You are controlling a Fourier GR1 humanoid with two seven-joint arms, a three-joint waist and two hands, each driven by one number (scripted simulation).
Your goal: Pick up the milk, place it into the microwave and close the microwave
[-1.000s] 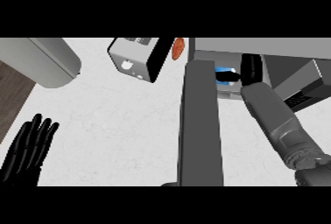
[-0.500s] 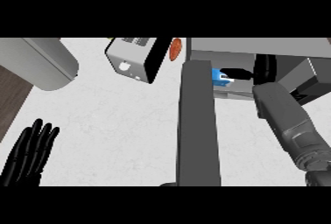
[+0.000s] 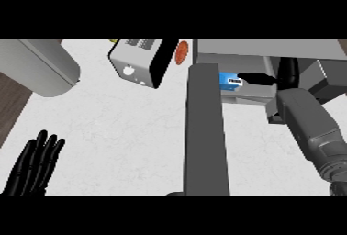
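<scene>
Two stages appear done: the small blue-and-white milk carton (image 3: 230, 81) sits inside the grey box microwave (image 3: 271, 48), upper right of frame. The black right hand (image 3: 284, 73) meets it; whether it clasps cannot be told. The black left hand (image 3: 37, 163) rests spread, lower left. Remaining: withdraw, shut the long grey door (image 3: 205, 137).

milk (image 3: 229, 82) — half behind microwave door (image 3: 205, 137)

head view | faces steeply down | close above counter (image 3: 122, 137) | one camera only
</scene>
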